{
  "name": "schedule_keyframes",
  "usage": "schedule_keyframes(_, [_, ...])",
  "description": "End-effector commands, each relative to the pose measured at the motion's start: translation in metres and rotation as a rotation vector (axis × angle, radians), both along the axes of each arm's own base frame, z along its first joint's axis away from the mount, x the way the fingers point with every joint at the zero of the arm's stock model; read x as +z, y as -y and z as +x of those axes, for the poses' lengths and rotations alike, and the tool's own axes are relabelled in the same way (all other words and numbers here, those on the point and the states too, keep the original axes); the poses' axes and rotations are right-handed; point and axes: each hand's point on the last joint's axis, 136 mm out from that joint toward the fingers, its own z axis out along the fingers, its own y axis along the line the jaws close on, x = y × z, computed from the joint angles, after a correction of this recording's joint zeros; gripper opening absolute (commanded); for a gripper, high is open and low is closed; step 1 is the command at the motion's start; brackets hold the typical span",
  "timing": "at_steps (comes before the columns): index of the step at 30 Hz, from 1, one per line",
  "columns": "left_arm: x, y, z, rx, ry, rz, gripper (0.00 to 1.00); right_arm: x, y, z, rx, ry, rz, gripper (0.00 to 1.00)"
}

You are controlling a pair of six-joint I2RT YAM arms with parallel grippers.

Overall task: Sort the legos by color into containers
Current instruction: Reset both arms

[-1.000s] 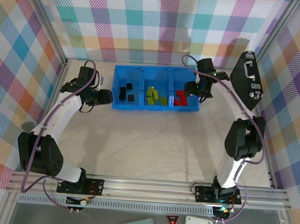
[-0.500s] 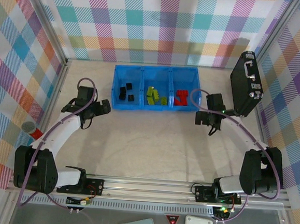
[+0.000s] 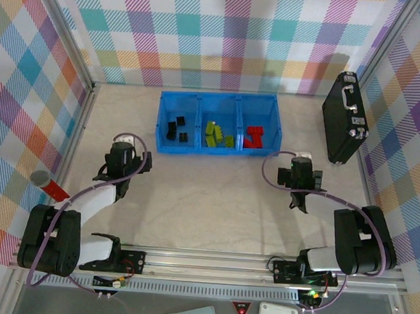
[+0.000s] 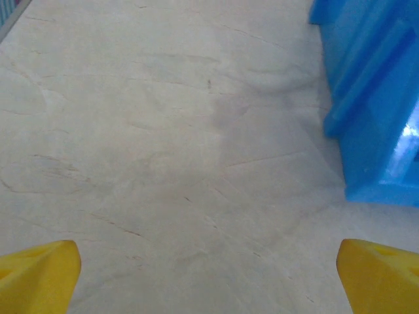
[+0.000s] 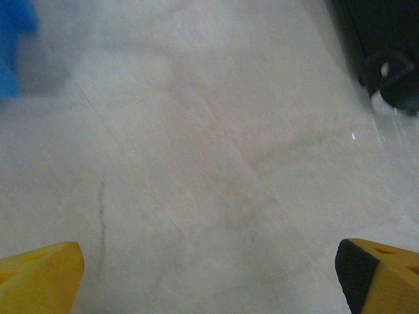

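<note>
Both arms have pulled back from the blue tray (image 3: 214,152) at the top middle. The left claw (image 3: 121,154) and right claw (image 3: 298,175) are wide open, holding nothing. Black legos (image 3: 175,131), green legos (image 3: 215,134) and red legos (image 3: 254,136) each sit in 1 of its 3 boxes. Sorting looks done.

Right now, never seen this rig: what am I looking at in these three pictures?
Two robot arms bolted at the near edge of a table. The overhead picture looks down from behind them; the other two come from cameras on each wrist, the yellow tips being the fingers. The left hand and right hand are both open, holding nothing, above the table. A blue tray holds black bricks, green bricks and red bricks, one colour per compartment. A black briefcase sits at the far right.
</note>
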Motion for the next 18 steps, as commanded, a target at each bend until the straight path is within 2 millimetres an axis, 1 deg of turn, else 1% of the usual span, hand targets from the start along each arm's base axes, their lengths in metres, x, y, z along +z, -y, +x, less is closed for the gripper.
schedule_keyframes(1, [0.041,0.007,0.028,-0.057,0.223,0.003,1.00,0.050,-0.019,0.030,0.112,0.256,0.057,0.99])
schedule_keyframes(2, [0.037,0.008,0.030,-0.065,0.227,0.003,1.00,0.055,-0.021,0.034,0.124,0.288,0.067,0.99])
schedule_keyframes(4, [0.035,0.011,0.036,-0.078,0.253,-0.005,1.00,0.056,-0.023,0.039,0.148,0.311,0.084,0.99])
schedule_keyframes(7, [0.024,0.017,0.045,-0.114,0.198,-0.022,1.00,0.045,-0.021,0.045,0.156,0.311,0.105,0.99])
schedule_keyframes(8, [0.019,0.019,0.046,-0.131,0.181,-0.030,1.00,0.045,-0.017,0.046,0.147,0.320,0.118,0.99])
schedule_keyframes(10, [0.009,0.021,0.046,-0.156,0.183,-0.044,1.00,0.043,-0.017,0.044,0.164,0.316,0.154,0.99])
schedule_keyframes(13, [-0.006,0.019,0.046,-0.152,0.211,-0.058,1.00,0.040,-0.017,0.042,0.186,0.324,0.186,0.99])
schedule_keyframes(15, [-0.017,0.017,0.051,-0.146,0.203,-0.060,1.00,0.033,-0.016,0.044,0.194,0.330,0.192,0.99])
schedule_keyframes(18, [-0.018,0.016,0.051,-0.148,0.198,-0.076,1.00,0.031,-0.018,0.046,0.207,0.309,0.209,0.99])
